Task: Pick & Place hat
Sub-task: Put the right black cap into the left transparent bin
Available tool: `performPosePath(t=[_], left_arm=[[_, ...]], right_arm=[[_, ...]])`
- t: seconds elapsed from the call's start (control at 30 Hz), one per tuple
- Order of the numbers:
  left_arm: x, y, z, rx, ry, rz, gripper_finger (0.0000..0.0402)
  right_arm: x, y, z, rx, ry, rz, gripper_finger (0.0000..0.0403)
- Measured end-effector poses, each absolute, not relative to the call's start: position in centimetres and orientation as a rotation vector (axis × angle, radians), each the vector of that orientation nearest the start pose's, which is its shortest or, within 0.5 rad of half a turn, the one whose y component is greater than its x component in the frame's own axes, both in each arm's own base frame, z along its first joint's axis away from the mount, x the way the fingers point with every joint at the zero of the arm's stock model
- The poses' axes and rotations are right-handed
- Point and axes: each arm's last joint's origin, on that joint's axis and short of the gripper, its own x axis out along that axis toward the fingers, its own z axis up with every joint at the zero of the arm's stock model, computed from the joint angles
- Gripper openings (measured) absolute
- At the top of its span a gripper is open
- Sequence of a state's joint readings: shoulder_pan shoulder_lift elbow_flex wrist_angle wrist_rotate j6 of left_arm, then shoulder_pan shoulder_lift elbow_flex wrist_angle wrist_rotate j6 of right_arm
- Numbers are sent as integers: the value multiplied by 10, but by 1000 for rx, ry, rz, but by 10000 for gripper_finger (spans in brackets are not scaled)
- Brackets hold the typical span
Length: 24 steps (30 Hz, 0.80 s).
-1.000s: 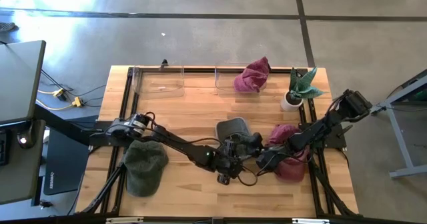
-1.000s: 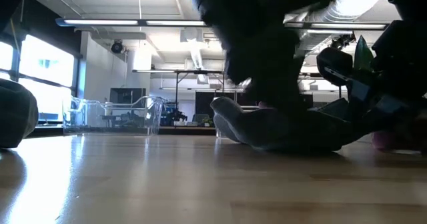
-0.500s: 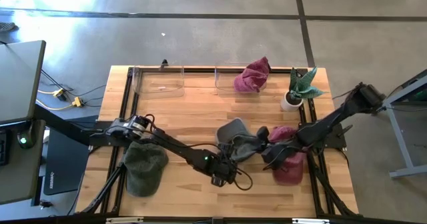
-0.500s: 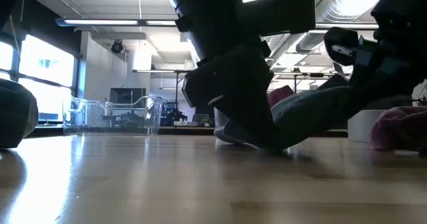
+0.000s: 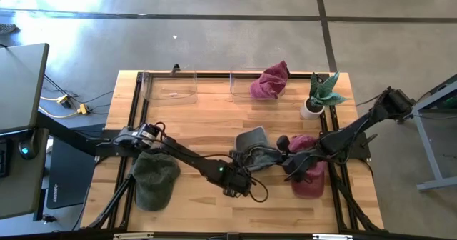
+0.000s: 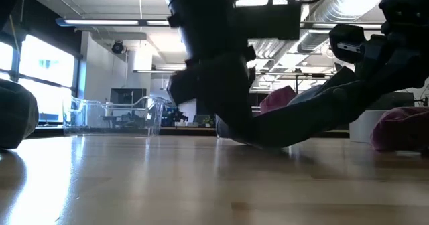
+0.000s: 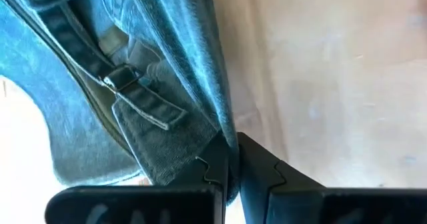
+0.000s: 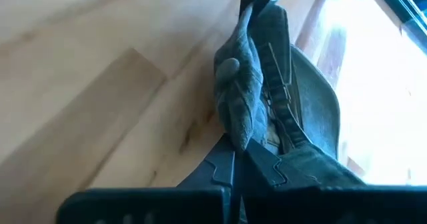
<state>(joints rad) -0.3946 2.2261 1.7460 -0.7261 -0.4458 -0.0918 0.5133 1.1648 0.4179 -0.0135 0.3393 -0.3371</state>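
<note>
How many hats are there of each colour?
Grey hat: 1, pinched by both grippers
Green hat: 1
Maroon hats: 2, one in the clear bin, one by the right arm
Total: 4

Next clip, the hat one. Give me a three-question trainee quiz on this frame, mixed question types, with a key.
1. True or false: both pincers are shut on the grey hat.
2. Multiple choice: where does the green hat lie? A) in a clear bin, B) on the table's left side near the front edge, C) under the potted plant.
3. Fill in: the maroon hat at the back sits in a clear ____.

Key: 1 true: the left pincer and right pincer each pinch its fabric. 2 B. 3 bin.
</note>
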Motion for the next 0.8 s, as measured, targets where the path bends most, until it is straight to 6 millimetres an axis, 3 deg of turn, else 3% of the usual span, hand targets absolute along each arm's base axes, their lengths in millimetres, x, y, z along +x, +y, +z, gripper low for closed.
performPosePath(t=[0.27, 0.4, 0.8], left_arm=[[431, -166, 196, 407, 1130, 98, 19], [438, -168, 212, 385, 1067, 102, 29], [455, -159, 221, 223, 961, 62, 216]], right_arm=[[185, 94, 160, -590, 639, 311, 3], [185, 95, 161, -583, 628, 313, 5], [187, 95, 162, -553, 613, 304, 3]])
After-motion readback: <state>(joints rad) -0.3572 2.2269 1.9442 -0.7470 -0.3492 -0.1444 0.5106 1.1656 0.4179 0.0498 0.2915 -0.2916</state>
